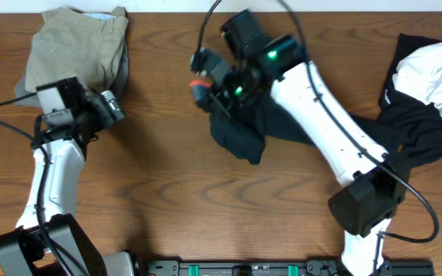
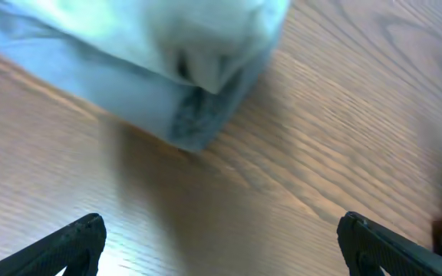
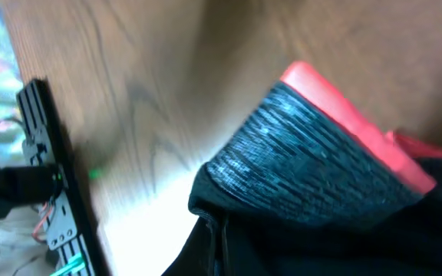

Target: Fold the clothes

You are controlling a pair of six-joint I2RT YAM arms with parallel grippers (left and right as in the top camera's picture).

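Observation:
A folded khaki garment lies at the far left of the table; its corner shows in the left wrist view. My left gripper is open and empty just in front of it, fingers wide apart over bare wood. My right gripper is shut on a black garment and holds its edge up near the table's middle; the black cloth fills the right wrist view against the finger. The black garment trails right under the arm.
A pile of clothes sits at the far right: a white garment on top of more black cloth. A black rail runs along the front edge.

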